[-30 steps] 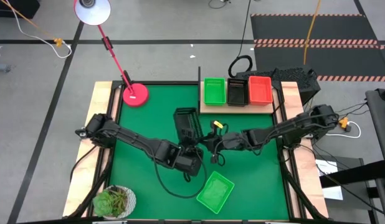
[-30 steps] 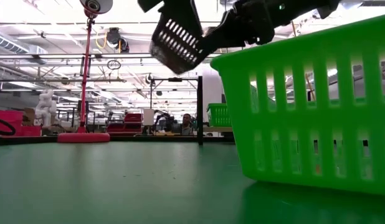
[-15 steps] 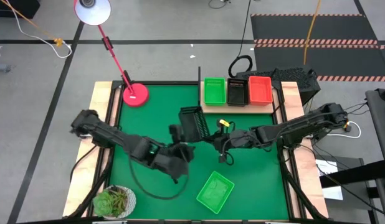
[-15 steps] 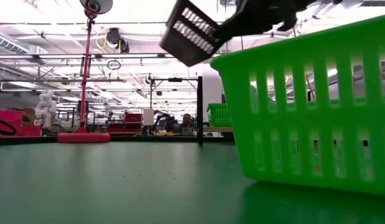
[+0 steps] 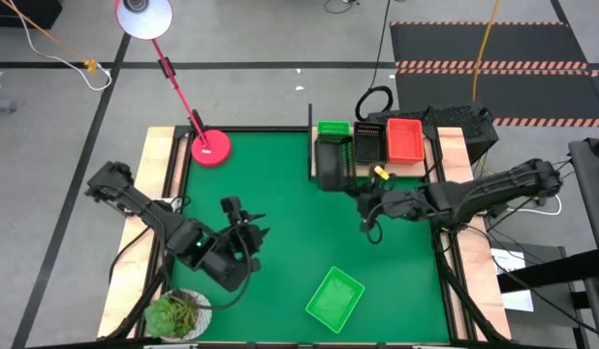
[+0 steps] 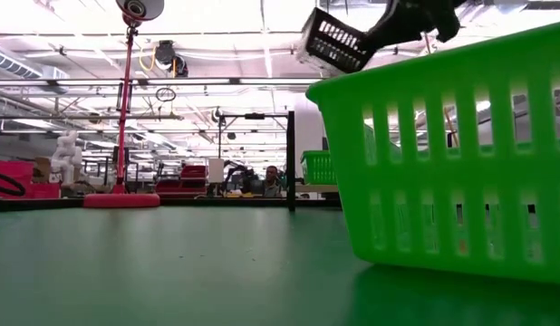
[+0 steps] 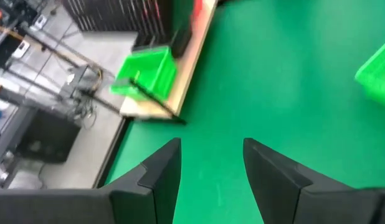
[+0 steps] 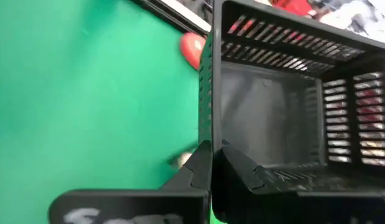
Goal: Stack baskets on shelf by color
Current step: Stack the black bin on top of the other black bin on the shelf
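Carried shelfward, black basket [image 5: 331, 163] hangs in right gripper's [image 5: 363, 202] clamped jaws; left gripper [image 5: 243, 219] spread, empty.

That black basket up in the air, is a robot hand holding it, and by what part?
Yes. The right gripper is shut on the black basket, pinching the rim of one side wall, and holds it above the shelf. The left gripper is open and holds nothing.

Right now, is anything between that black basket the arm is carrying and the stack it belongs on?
Nothing visible blocks it. The right end effector holds the black basket over the shelf's near edge, partly over the green stack; the black stack sits just beside, uncovered.
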`<state>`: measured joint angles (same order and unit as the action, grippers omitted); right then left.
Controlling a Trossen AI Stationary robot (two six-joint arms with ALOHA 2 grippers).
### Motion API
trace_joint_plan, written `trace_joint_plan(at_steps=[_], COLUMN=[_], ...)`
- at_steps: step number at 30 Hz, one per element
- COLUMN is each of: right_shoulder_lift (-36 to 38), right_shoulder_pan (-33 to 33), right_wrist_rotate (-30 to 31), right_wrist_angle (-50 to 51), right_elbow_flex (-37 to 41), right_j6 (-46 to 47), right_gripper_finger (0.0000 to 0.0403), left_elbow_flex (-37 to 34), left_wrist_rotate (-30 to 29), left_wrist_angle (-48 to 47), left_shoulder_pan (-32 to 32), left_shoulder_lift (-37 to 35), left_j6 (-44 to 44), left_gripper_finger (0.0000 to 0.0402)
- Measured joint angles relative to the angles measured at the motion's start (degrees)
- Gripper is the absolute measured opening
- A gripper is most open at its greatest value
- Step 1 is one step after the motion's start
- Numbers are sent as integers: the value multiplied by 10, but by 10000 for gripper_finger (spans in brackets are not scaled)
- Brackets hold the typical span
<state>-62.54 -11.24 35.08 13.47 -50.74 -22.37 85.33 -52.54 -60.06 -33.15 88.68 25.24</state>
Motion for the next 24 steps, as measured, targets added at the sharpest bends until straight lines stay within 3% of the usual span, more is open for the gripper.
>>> trace_joint_plan(at_steps=[11,16,24], right_shoulder_lift=[38,38,38], right_shoulder_pan=[126,185,271], right_wrist_rotate=[8,-57,-102], right_wrist_angle=[121,122,121], right_elbow_flex=[0,8,28], right_j6=[-9,-26,-106], right_gripper_finger=[8,6,5], left_elbow_flex=[-100,-105,-105], left_wrist_rotate=[54,71,81], left_wrist_angle=[6,6,60], left_shoulder_pan=[14,15,16], left_shoulder_lift=[-7,-7,-7], left_j6=[74,101,76], left_gripper_finger=[175,175,175])
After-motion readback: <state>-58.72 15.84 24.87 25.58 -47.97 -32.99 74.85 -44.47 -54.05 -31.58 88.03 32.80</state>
